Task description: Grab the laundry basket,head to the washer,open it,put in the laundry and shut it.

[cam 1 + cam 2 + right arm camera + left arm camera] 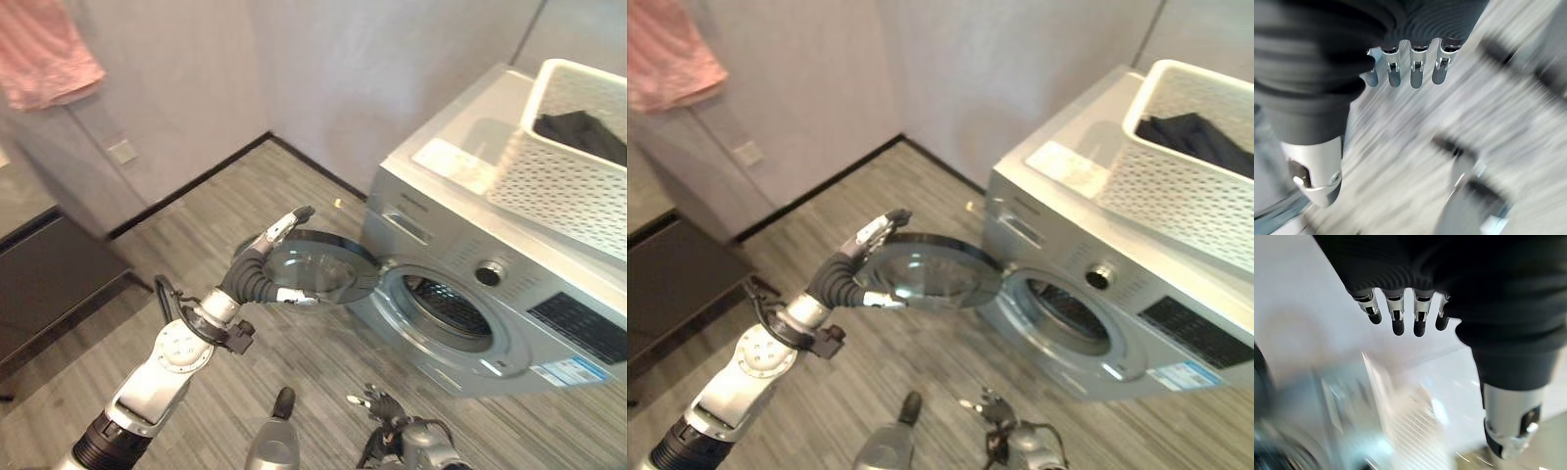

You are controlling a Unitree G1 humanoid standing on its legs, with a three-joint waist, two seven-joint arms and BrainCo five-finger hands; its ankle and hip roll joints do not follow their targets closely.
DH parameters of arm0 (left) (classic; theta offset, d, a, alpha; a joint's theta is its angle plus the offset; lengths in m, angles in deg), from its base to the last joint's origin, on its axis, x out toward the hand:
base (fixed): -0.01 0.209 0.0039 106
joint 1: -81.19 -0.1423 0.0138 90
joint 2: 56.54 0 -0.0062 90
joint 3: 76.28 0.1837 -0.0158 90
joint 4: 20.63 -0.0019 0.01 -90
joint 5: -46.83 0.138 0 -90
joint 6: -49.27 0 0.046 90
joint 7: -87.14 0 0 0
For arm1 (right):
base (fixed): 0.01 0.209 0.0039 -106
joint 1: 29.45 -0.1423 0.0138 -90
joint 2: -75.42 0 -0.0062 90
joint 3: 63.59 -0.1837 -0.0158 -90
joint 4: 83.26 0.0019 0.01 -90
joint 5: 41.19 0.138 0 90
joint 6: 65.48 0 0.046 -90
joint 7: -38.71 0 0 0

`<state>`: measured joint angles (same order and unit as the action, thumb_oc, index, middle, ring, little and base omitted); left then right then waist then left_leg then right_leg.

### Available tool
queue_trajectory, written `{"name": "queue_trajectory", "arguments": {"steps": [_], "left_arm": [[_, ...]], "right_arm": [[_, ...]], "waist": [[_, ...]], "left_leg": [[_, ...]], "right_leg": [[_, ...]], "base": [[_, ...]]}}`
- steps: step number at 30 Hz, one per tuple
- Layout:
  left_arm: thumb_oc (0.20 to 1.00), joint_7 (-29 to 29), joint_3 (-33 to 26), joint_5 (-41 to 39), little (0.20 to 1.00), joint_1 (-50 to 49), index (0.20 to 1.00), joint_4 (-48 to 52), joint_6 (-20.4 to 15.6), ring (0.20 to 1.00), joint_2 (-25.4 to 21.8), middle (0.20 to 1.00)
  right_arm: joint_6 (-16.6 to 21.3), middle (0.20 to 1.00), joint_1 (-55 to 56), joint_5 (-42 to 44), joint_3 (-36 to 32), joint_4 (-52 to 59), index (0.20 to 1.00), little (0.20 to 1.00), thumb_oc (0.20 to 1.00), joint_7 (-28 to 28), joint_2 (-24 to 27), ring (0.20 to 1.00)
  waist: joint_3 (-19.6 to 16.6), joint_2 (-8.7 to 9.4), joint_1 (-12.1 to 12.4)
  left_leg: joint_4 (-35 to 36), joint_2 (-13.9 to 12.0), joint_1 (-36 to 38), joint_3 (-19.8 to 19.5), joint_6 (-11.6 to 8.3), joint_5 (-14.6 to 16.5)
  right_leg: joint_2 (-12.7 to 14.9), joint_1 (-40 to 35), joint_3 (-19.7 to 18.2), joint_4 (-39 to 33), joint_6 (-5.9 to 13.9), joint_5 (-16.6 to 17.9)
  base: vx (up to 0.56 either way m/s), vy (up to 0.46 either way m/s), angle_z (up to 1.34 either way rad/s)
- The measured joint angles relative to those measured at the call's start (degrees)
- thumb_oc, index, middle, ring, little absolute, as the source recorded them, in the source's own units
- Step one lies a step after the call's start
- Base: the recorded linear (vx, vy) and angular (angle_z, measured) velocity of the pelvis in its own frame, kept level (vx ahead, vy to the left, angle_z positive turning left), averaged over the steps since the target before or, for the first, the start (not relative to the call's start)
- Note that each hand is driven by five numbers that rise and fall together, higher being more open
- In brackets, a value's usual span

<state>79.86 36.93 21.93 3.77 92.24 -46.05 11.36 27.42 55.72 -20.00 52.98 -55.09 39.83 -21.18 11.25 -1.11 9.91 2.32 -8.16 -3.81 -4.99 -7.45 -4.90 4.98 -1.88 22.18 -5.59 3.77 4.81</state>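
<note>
Both hands look open: left hand (266, 257) at the edge of the round glass washer door (323, 266) swung wide, right hand (387, 407) hanging low with relaxed fingers.

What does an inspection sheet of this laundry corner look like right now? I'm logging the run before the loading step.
Surface: grey plank floor, a small yellow scrap lying on it.
Job's things: washer with door swung wide open, drum exposed; white laundry basket on the washer top, dark laundry inside.
Clutter: small yellow scrap on the floor.
Hands: left hand at the door's edge, fingers straight; right hand low before the washer, fingers relaxed, holding nothing.
Cables: nothing seen.
Surroundings: pink cloth on the wall, dark cabinet.
</note>
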Motion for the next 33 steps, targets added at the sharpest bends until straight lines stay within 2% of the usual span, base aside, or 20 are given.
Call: {"name": "queue_trajectory", "arguments": {"steps": [3,4,5,6,8,10,11,12,14,17,19,20,21,22,24,26,30,33], "left_arm": [[1.0,-3.9,5.6,-7.6,1.0,4.4,1.0,-2.8,1.3,1.0,2.1,1.0],[1.0,-6.3,12.0,-14.5,1.0,9.1,1.0,-10.0,3.8,1.0,4.9,1.0],[1.0,-6.6,13.2,-16.2,1.0,9.3,1.0,-11.6,4.5,1.0,6.4,1.0],[1.0,-5.8,15.5,-20.8,1.0,9.0,1.0,-17.6,5.1,1.0,11.7,1.0],[1.0,-4.1,18.2,-24.8,1.0,9.1,1.0,-23.5,7.3,1.0,19.0,1.0],[1.0,-4.0,19.9,-28.9,1.0,9.9,1.0,-31.0,7.5,1.0,25.1,1.0],[1.0,-2.8,21.1,-29.8,1.0,11.0,1.0,-35.7,8.0,1.0,28.7,1.0],[1.0,-2.4,22.1,-30.5,1.0,12.4,1.0,-38.5,8.1,1.0,29.9,1.0],[1.0,-2.2,24.8,-30.0,1.0,17.1,1.0,-48.0,8.0,1.0,32.5,1.0],[1.0,-2.0,30.0,-16.0,1.0,25.4,1.0,-62.9,10.1,1.0,33.9,1.0],[1.0,-1.6,26.5,2.8,1.0,25.4,1.0,-74.8,10.6,1.0,33.8,1.0],[1.0,-0.5,26.0,6.9,1.0,24.9,1.0,-79.2,11.0,1.0,33.6,1.0],[1.0,1.0,21.1,12.4,1.0,24.6,1.0,-90.3,10.4,1.0,35.2,1.0],[1.0,2.5,18.0,14.9,1.0,24.6,1.0,-94.7,10.9,1.0,34.9,1.0],[1.0,4.0,15.0,16.7,1.0,24.7,1.0,-95.2,10.5,1.0,32.2,1.0],[1.0,5.6,12.4,17.8,1.0,25.2,1.0,-94.3,9.6,1.0,31.8,1.0],[1.0,8.6,1.8,18.4,1.0,33.4,1.0,-94.9,6.5,1.0,26.8,1.0],[1.0,11.3,-0.7,17.5,1.0,36.3,1.0,-93.6,5.3,1.0,22.5,1.0]], "right_arm": [[-0.4,1.0,0.7,-3.3,-0.3,-1.1,1.0,1.0,1.0,0.5,1.7,1.0],[-1.1,1.0,-0.5,-6.4,-1.6,-4.2,1.0,1.0,1.0,0.6,1.1,1.0],[-1.4,1.0,-0.1,-6.6,-2.1,-4.7,1.0,1.0,1.0,0.6,1.0,1.0],[-1.4,1.0,-0.5,-6.3,-5.1,-5.0,1.0,1.0,1.0,0.2,0.9,1.0],[-1.6,1.0,-1.2,-6.2,-5.6,-5.2,1.0,1.0,1.0,-1.0,0.9,1.0],[-1.7,1.0,-2.2,-6.0,-6.2,-5.3,1.0,1.0,1.0,-1.5,0.8,1.0],[-1.8,1.0,-3.6,-6.0,-6.2,-5.1,1.0,1.0,1.0,-2.3,0.5,1.0],[-1.9,1.0,-4.6,-6.0,-6.1,-4.9,1.0,1.0,1.0,-2.5,0.5,1.0],[-2.7,1.0,-6.7,-5.9,-6.1,-5.0,1.0,1.0,1.0,-3.3,0.9,1.0],[-3.1,1.0,-9.5,-4.3,-6.1,-3.5,1.0,1.0,1.0,-3.6,1.4,1.0],[-2.5,1.0,-7.2,-2.1,-5.7,4.1,1.0,1.0,1.0,-3.5,2.1,1.0],[-2.8,1.0,-6.9,-1.4,-5.5,4.1,1.0,1.0,1.0,-3.5,2.1,1.0],[-2.8,1.0,-6.6,-0.5,-4.6,3.8,1.0,1.0,1.0,-4.1,2.4,1.0],[-2.8,1.0,-5.9,0.7,-4.4,5.6,1.0,1.0,1.0,-4.8,2.7,1.0],[-1.7,1.0,-4.6,2.3,-4.1,9.5,1.0,1.0,1.0,-6.0,3.0,1.0],[-1.1,1.0,-4.8,3.2,-3.7,10.3,1.0,1.0,1.0,-6.2,2.9,1.0],[1.5,1.0,-4.0,5.5,-4.0,14.5,1.0,1.0,1.0,-7.1,3.4,1.0],[3.1,1.0,-3.8,6.6,-4.0,14.7,1.0,1.0,1.0,-7.4,4.1,1.0]], "waist": [[-0.2,1.16,-3.3],[-1.1,1.09,-3.9],[-1.4,1.4,-5.1],[-1.5,1.55,-6.9],[-1.4,2.23,-8.5],[-1.4,2.54,-9.7],[-1.4,3.26,-11.7],[-1.2,3.54,-12.8],[-1.0,3.97,-13.9],[-0.1,4.96,-15.6],[2.0,7.27,-16.4],[2.4,7.96,-16.9],[3.0,8.81,-16.9],[3.4,9.41,-17.2],[5.0,10.56,-16.8],[5.3,10.91,-16.9],[6.3,11.07,-17.2],[7.2,10.7,-17.3]], "left_leg": [[0.1,-0.2,1.3,2.3,0.08,0.4],[0.5,-0.5,1.9,3.9,0.04,1.2],[0.5,-0.6,2.0,4.6,0.01,1.2],[0.8,-0.7,2.0,5.9,0.02,1.1],[0.9,-0.9,2.0,7.4,0.04,1.2],[1.1,-1.0,2.2,8.2,0.28,1.4],[1.6,-1.2,2.6,9.4,0.24,1.5],[1.9,-1.3,2.7,10.0,0.16,1.4],[1.9,-1.2,2.5,11.2,0.23,1.4],[1.9,-1.0,0.3,12.4,0.48,1.5],[1.9,-1.8,-0.3,13.8,-0.11,1.1],[2.1,-2.1,-0.4,13.9,-0.28,1.0],[2.1,-2.6,-0.8,14.0,-0.41,0.9],[2.1,-2.8,-1.5,13.9,-0.56,0.8],[2.6,-3.2,-2.3,14.0,-1.09,0.2],[2.9,-3.5,-2.4,14.0,-1.2,0.1],[2.9,-4.4,-4.2,13.6,-1.52,-0.1],[2.9,-5.3,-4.7,13.6,-2.15,-0.4]], "right_leg": [[-0.5,0.6,-2.3,0.0,-0.05,0.3],[-0.3,0.8,-4.0,0.0,0.18,0.0],[-0.4,1.2,-4.7,0.0,-0.01,-0.1],[-0.5,2.0,-6.0,0.0,-0.05,0.3],[-0.8,3.0,-7.4,0.0,-0.3,1.2],[-0.9,3.3,-8.1,0.5,-0.28,1.4],[-1.1,4.1,-9.4,0.5,-0.43,1.7],[-1.3,4.4,-9.7,0.5,-0.45,1.8],[-1.4,5.4,-11.1,0.5,-0.3,2.2],[-1.4,8.4,-12.8,0.5,-0.08,2.9],[-2.3,10.1,-13.9,0.5,-0.42,3.8],[-2.7,10.3,-14.0,0.5,-0.44,3.8],[-3.1,10.8,-14.0,0.4,-0.44,3.8],[-3.4,11.5,-14.1,0.4,-0.51,3.8],[-3.7,12.6,-14.1,0.5,-1.28,4.4],[-4.1,12.8,-14.1,0.5,-1.22,4.4],[-4.8,14.4,-13.7,0.4,-0.7,4.0],[-5.4,15.0,-13.6,0.5,-0.83,4.0]], "base": [[0.05,0.045,-0.46],[0.03,0.019,-0.53],[0.02,0.035,-0.67],[0.0,0.041,-0.45],[-0.01,0.057,-0.39],[-0.03,0.046,-0.34],[-0.06,0.062,-0.39],[-0.09,0.084,-0.42],[-0.09,0.042,-0.32],[-0.05,-0.011,-0.28],[-0.07,-0.06,-0.32],[-0.12,-0.093,-0.23],[-0.08,-0.055,-0.05],[-0.07,-0.06,-0.04],[-0.05,-0.049,-0.05],[-0.05,-0.044,-0.02],[-0.06,-0.053,0.0],[-0.02,-0.04,-0.04]]}}
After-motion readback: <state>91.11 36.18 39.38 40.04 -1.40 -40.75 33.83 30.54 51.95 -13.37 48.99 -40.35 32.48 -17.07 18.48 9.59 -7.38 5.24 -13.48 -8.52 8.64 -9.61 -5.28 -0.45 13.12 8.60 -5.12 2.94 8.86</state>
